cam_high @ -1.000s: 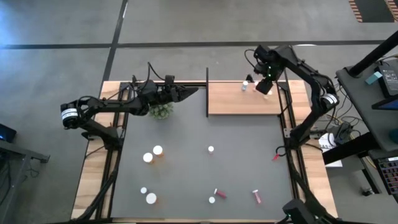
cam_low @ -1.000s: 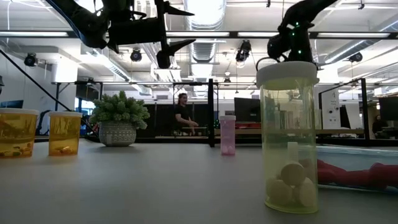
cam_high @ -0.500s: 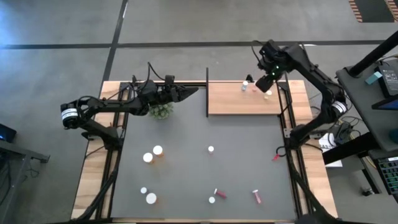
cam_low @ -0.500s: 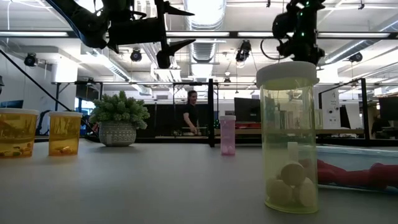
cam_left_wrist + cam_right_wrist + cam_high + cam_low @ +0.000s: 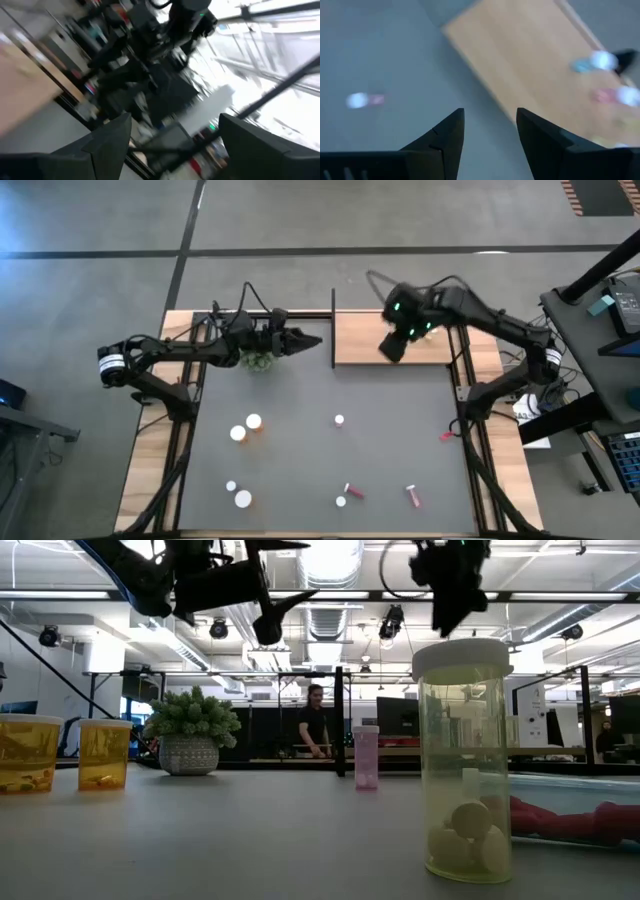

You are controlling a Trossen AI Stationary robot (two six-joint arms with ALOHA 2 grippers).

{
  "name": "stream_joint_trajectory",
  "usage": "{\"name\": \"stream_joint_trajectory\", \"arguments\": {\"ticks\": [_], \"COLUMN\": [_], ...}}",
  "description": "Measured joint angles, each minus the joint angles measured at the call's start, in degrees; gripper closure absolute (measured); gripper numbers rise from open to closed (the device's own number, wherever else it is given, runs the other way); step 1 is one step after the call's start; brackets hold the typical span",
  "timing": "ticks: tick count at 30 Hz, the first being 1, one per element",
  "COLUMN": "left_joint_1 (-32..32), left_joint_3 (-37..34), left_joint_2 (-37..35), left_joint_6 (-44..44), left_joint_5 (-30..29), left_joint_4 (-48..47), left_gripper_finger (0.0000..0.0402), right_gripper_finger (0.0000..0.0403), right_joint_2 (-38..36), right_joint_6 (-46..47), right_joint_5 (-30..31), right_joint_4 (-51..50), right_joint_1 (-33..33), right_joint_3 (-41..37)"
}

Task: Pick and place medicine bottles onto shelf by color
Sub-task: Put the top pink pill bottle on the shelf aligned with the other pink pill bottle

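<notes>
Swinging away from the shelf's far right corner, the right gripper [image 5: 392,347] now hangs over the shelf's near edge, heading back toward the dark grey counter [image 5: 390,450]. Its two dark fingers [image 5: 445,135] stand parted with nothing between them, so it looks to have let go of its load. Behind it on the flat light-brown wooden shelf with thin black rods [image 5: 355,340], blurred blue, pink and pale capped vials [image 5: 600,60] sit grouped at the far end. By my reading one more bottle is placed and the arm is going for another. Small white-capped bottles [image 5: 339,420] wait on the counter, the red ones [image 5: 413,496] nearer the front. The left gripper [image 5: 310,340] hovers beside the fuzzy green plant [image 5: 259,360], fingers spread and holding nothing.
</notes>
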Motion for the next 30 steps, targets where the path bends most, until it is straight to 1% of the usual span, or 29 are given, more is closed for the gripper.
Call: {"name": "stream_joint_trajectory", "arguments": {"ticks": [2,7,12,17,20,23,30], "left_joint_1": [-0.8,-3.2,-5.0,-5.5,-5.7,-5.7,-5.8], "left_joint_3": [0.0,0.0,-1.2,-3.0,-4.1,-5.7,-8.6], "left_joint_2": [0.0,-1.1,-4.4,-9.3,-11.8,-14.0,-18.4], "left_joint_6": [-1.8,-2.0,-2.0,-1.9,-1.9,-1.9,-2.0], "left_joint_5": [2.7,8.6,10.3,10.7,10.9,10.9,10.6], "left_joint_4": [0.0,0.0,-0.1,-0.1,-0.1,-0.1,-1.2], "left_gripper_finger": [0.0118,0.0118,0.0118,0.0118,0.0118,0.0118,0.0118], "right_gripper_finger": [0.0232,0.0232,0.0231,0.021,0.0194,0.0186,0.0184], "right_joint_2": [0.3,0.4,1.2,5.9,9.3,13.0,19.7], "right_joint_6": [2.5,10.3,18.8,24.8,24.1,19.9,12.2], "right_joint_5": [0.1,1.5,5.3,9.8,11.1,13.4,14.7], "right_joint_4": [2.1,9.0,15.0,15.3,15.9,16.6,16.6], "right_joint_1": [5.0,16.4,26.7,34.8,37.5,39.5,40.4], "right_joint_3": [0.0,0.0,-1.1,-1.4,-1.4,-1.4,-1.4]}}
